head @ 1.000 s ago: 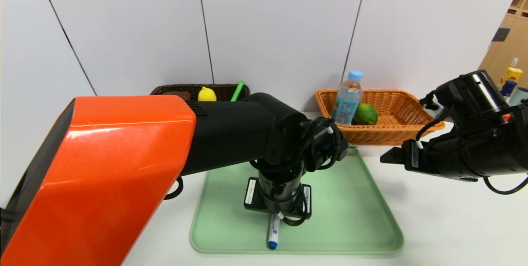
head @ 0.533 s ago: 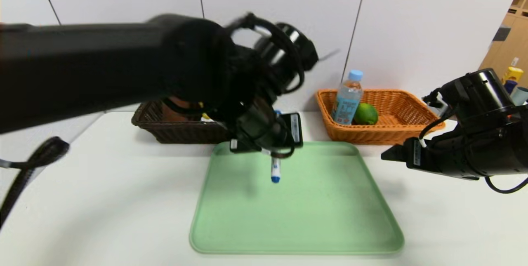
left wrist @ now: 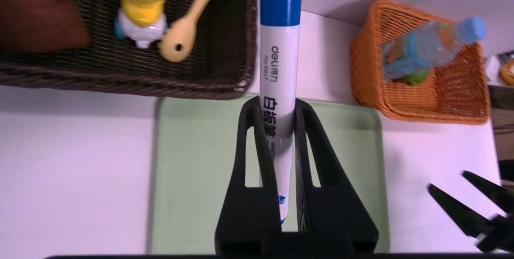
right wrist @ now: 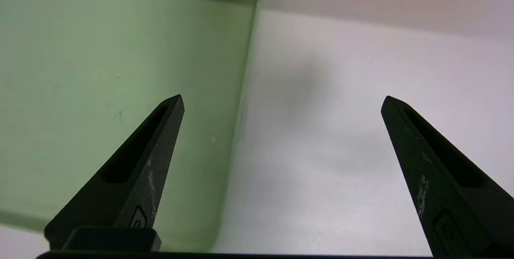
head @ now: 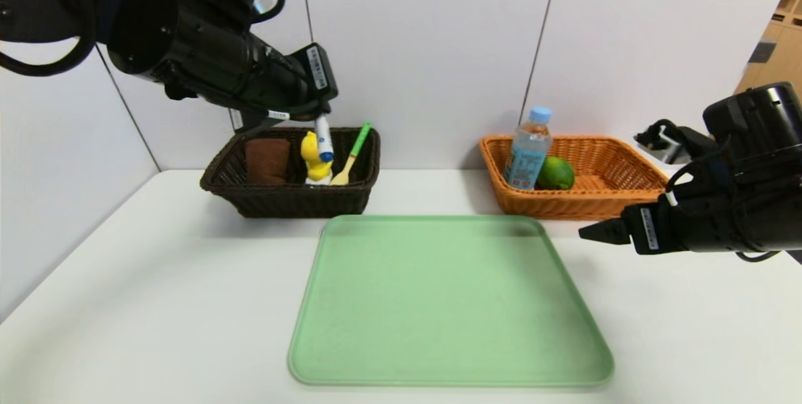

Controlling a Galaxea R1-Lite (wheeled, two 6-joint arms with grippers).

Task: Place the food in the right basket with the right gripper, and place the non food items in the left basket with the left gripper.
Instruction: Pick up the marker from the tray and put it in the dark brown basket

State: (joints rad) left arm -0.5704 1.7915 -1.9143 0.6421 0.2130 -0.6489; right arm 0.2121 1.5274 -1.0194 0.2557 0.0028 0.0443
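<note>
My left gripper (head: 318, 117) is shut on a white whiteboard marker with a blue cap (head: 324, 138) and holds it in the air above the dark brown left basket (head: 282, 200). In the left wrist view the marker (left wrist: 279, 62) sits clamped between the black fingers (left wrist: 257, 138). That basket holds a brown cloth (head: 267, 160), a yellow toy (head: 314, 156) and a green-handled spoon (head: 352, 150). The orange right basket (head: 583, 203) holds a water bottle (head: 528, 148) and a green fruit (head: 555, 173). My right gripper (head: 592, 233) is open and empty, low beside the tray's right edge.
A light green tray (head: 448, 300) lies in the middle of the white table with nothing on it. Its right rim shows in the right wrist view (right wrist: 241, 90). The white wall stands right behind both baskets.
My left arm has lifted the marker off the tray and swung it up, back and left to above the left basket. My right gripper has stayed almost still.
</note>
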